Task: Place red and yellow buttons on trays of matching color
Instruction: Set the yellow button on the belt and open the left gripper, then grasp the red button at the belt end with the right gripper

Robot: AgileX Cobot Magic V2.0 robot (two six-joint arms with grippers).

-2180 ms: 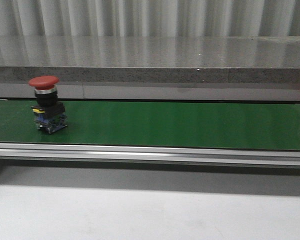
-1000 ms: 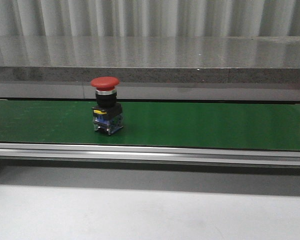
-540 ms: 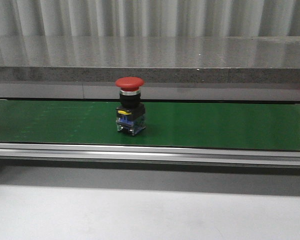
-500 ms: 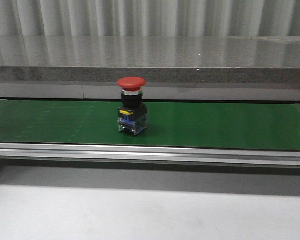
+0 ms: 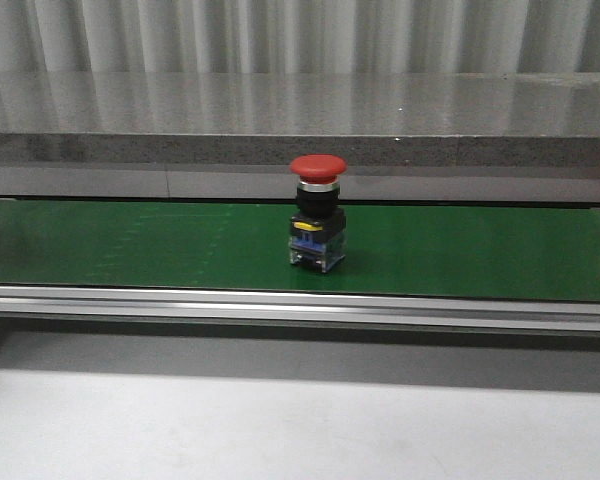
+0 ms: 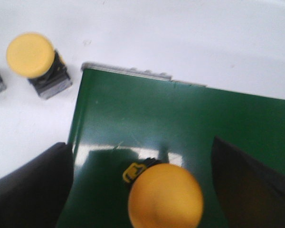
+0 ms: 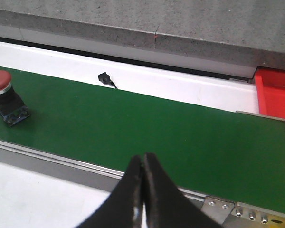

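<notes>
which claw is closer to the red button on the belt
Right, probably. The right claw hangs shut at the belt's near edge, red button in view. The left claw's view shows only yellow buttons.

Even, dim light in the front view, a soft shadow under the belt [image 5: 460, 250]; the left wrist view is blurred, glare beside the yellow button [image 6: 165, 199].

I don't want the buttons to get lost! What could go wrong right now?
The red button is riding along the green belt while the right gripper has its jaws shut, so it might slide past before the jaws open. Also, the left gripper hangs over a yellow button near the belt's end, so that one could tip off if bumped.
</notes>
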